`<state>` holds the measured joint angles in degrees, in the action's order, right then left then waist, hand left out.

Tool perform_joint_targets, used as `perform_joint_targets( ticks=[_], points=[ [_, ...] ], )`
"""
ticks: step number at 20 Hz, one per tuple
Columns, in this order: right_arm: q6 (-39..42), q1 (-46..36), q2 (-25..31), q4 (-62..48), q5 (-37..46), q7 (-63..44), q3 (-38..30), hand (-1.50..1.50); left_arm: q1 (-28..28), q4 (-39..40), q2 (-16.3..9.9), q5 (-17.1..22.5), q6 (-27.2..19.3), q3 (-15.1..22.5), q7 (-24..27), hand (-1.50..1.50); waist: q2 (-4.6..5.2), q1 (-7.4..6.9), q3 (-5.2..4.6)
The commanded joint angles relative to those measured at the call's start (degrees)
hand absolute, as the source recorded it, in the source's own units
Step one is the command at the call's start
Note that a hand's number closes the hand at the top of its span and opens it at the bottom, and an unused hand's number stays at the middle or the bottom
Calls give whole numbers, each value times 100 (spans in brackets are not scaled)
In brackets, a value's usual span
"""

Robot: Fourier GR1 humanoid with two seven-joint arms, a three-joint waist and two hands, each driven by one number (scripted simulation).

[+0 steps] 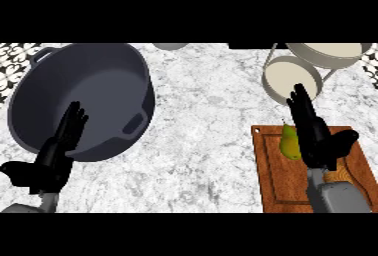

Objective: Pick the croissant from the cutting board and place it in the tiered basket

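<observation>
Forearm-shadowed, the croissant (341,175) is peeking out on the board (273,175) while the right hand (314,135), fingers straight, is hovering above, risking catching the pear (290,141) instead; the left hand (55,150) is resting open.

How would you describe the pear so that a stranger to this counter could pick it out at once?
Find the brown wooden cutting board at the counter's right side. The pear lies near its far left corner, beside the right hand. It is the only green thing there; the tan croissant peeks out nearer, by the forearm.
</observation>
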<state>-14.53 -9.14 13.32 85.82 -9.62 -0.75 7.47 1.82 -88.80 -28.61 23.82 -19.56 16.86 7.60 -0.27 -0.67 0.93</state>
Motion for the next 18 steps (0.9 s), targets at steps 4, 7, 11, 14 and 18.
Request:
perform_joint_targets(
  ticks=[4, 7, 11, 14, 18],
  points=[
    [751, 856, 942, 862, -567, 421, -929, 150, 438, 351, -373, -877, -582, -149, -401, 0, 8, 285, -85],
    [-660, 221, 5, 1315, -1088, 1143, -2136, 150, 65, 436, -442, -701, -458, -166, -431, 0, -486, 973, 111],
    [-1391, 2074, 1132, 250, 606, 191, -2138, -150, 281, 515, -706, -954, -463, -175, -624, 0, 14, 496, -98],
    [-1067, 3000, 1389, 1351, 394, -12, -2440, -150, 493, 514, -757, -1034, -334, -232, -767, 0, -6, 325, -101],
    [-568, 3655, 2065, 2342, 825, -969, -2234, -150, 696, 515, -601, -1218, -382, -108, -883, 0, 10, 257, -109]
  ],
)
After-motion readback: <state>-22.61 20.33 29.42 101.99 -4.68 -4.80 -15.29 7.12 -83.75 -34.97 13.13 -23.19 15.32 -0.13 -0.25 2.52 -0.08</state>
